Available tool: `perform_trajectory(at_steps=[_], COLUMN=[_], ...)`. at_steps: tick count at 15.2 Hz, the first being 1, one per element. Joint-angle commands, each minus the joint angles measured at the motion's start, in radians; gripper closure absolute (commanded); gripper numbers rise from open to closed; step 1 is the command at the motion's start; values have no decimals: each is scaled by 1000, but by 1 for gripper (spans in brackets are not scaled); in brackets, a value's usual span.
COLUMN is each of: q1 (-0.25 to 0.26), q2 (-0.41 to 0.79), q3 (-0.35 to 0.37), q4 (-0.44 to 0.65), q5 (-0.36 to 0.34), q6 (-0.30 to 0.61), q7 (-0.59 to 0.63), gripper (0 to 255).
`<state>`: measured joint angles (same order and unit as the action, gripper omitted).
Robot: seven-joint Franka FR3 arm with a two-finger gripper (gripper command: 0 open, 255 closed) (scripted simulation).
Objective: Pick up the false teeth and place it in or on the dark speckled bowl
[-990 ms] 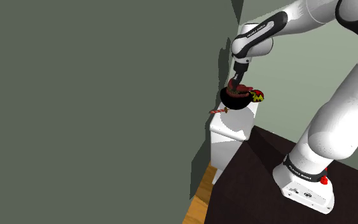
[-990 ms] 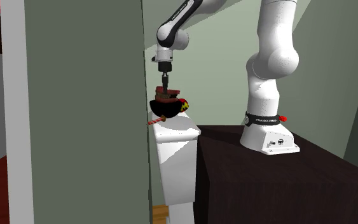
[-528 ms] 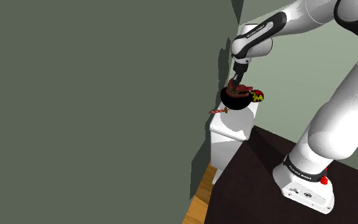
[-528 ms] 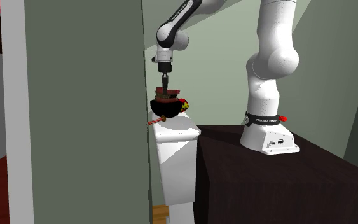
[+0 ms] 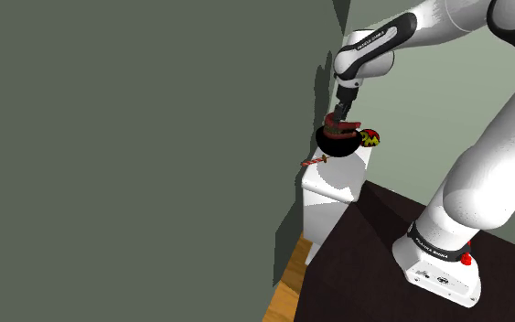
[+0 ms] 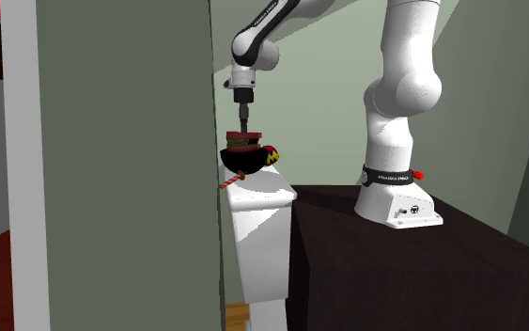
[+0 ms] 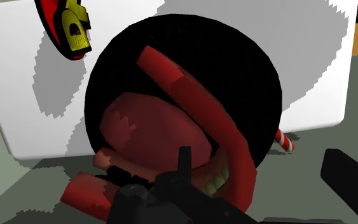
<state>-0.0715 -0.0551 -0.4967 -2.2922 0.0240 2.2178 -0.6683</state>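
Shoulder view: the pincer [image 5: 341, 116] hangs just above the false teeth [image 5: 347, 127], which lie in the black bowl [image 5: 336, 146] on the white bench [image 5: 330, 187].

Second exterior view: the false teeth [image 6: 245, 140] rest in the bowl [image 6: 242, 162], directly under the pincer [image 6: 244, 120].

Wrist view: the pincer [image 7: 258, 164] has its fingers apart, clasping nothing. The red false teeth [image 7: 158, 124] lie inside the bowl [image 7: 247, 57], and a red-and-yellow toy [image 7: 66, 25] sits on the bench near the bowl.

Random stuff around my white counter [image 5: 333, 187]
A red, yellow and black thing [image 7: 66, 25] sits on top of it, a red-and-white striped stick [image 7: 286, 141] pokes out past its edge, a grey-green wall [image 5: 136, 137] runs alongside, and there's wooden floor [image 5: 289, 279] below.
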Motion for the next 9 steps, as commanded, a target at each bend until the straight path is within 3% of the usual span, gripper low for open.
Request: perform_trajectory(at_steps=[1, 9], q1=[-1, -2], q2=[-34, -47], q3=[2, 3], q4=[34, 50], q5=[-21, -28], q6=[-65, -92], q7=[14, 20], gripper=[0, 0])
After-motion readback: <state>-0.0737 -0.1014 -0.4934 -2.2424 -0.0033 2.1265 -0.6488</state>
